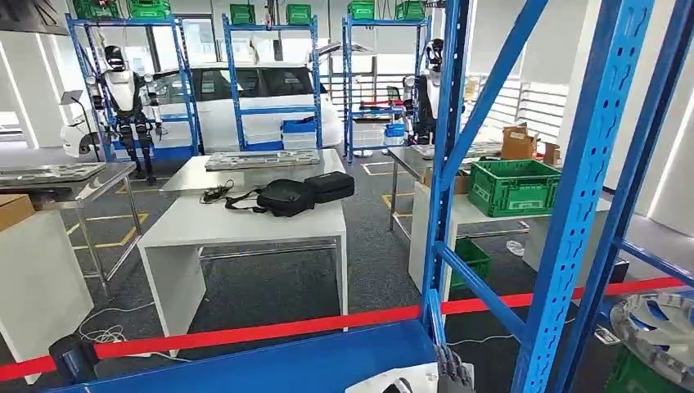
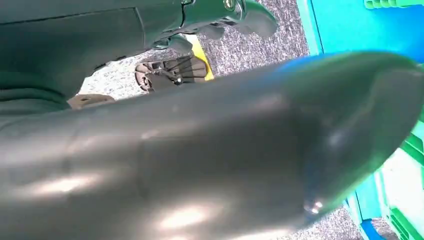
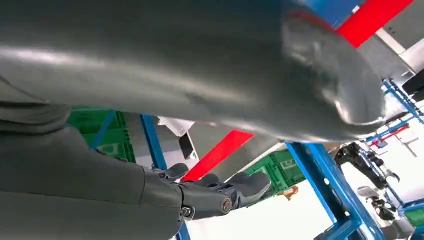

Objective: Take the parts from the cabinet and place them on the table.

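Observation:
A white part (image 1: 383, 381) lies on the blue cabinet shelf (image 1: 286, 364) at the bottom edge of the head view. Just right of it, beside the blue upright (image 1: 442, 205), the dark fingers of my right hand (image 1: 452, 373) point upward and hold nothing. In the right wrist view that hand (image 3: 215, 192) has its fingers stretched out and apart, with a white part (image 3: 175, 126) beyond them. Silver round parts (image 1: 661, 326) are stacked at the far right behind the rack's diagonal braces. My left hand (image 2: 225, 12) hangs over grey carpet, fingers loose and empty.
Red barrier tape (image 1: 270, 330) runs across behind the shelf. Beyond it stands a white table (image 1: 245, 225) with black bags (image 1: 299, 195). A green crate sits on a table to the right. Other racks, a white car and standing robots are far back.

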Controlling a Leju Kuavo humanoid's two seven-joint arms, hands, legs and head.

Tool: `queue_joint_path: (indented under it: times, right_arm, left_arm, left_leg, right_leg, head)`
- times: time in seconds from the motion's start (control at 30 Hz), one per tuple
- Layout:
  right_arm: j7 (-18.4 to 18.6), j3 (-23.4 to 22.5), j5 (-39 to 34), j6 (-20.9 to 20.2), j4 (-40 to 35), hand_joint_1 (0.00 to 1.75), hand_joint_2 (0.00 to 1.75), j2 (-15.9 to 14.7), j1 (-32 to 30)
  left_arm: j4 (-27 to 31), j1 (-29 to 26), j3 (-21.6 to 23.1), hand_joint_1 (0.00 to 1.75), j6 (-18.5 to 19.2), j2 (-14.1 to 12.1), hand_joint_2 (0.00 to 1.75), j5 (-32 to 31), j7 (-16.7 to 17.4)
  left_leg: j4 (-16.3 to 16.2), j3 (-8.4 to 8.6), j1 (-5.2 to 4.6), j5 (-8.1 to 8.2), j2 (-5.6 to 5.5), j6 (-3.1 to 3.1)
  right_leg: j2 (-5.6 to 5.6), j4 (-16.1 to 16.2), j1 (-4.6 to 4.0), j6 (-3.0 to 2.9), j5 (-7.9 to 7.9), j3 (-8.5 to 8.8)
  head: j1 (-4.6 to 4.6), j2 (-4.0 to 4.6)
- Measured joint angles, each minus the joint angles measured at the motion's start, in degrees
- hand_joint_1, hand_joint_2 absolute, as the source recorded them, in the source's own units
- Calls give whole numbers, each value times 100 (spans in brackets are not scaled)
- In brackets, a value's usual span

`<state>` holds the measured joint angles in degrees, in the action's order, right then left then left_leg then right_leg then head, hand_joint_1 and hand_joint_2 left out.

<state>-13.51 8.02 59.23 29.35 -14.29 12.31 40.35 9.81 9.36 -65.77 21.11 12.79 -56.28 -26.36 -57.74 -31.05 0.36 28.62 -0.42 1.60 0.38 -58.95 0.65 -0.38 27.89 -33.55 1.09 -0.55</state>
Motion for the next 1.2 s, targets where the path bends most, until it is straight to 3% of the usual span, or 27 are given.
queue_joint_path:
  times: [0.73,0.93,1.2]
  right_arm:
    - [-4,-26,-258,-170,2,0,0,18,-368]
    - [-90,-603,-1073,326,2,0,0,192,-443]
    - [-262,-1240,-1648,428,2,0,0,365,-431]
  left_arm:
    - [0,-14,-48,0,-63,-4,0,92,-22]
    - [0,-17,-46,0,-96,-4,0,72,-28]
    - [0,-16,-48,0,-98,-2,0,61,-11]
  left_leg:
    - [0,-1,0,2,-2,-3]
    - [0,-1,0,2,-1,-3]
    - [0,-1,0,2,-2,-3]
  right_leg:
    - [-1,1,0,0,1,2]
    - [-1,0,0,0,0,3]
    - [-2,0,0,0,1,3]
  head:
    - [0,0]
    - [0,0]
    - [0,0]
